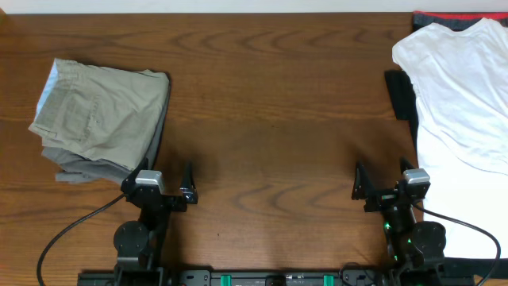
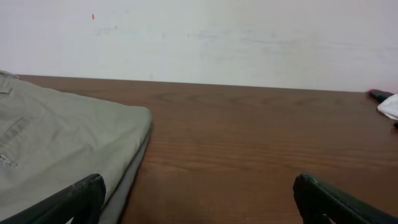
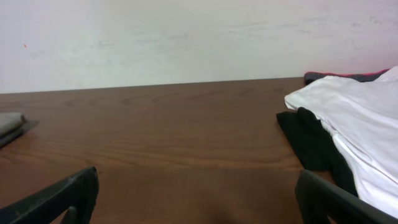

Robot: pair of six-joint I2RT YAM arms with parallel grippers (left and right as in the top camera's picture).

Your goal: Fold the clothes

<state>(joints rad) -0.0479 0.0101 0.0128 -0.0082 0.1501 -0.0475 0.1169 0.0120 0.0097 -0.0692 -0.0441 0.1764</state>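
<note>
Folded khaki-beige trousers (image 1: pixel 99 111) lie at the table's left on top of folded grey trousers (image 1: pixel 79 165). They also show in the left wrist view (image 2: pixel 56 143), with the grey edge (image 2: pixel 127 183) beneath. A white T-shirt (image 1: pixel 460 95) lies unfolded at the right over a black garment (image 1: pixel 402 95); it also shows in the right wrist view (image 3: pixel 354 118). My left gripper (image 1: pixel 165 191) is open and empty just in front of the folded pile. My right gripper (image 1: pixel 385 187) is open and empty beside the T-shirt's left edge.
A red-edged dark garment (image 1: pixel 444 17) peeks out behind the T-shirt at the back right. The brown wooden table (image 1: pixel 270 103) stretches between the two piles. A white wall (image 2: pixel 217 37) stands behind the table's far edge.
</note>
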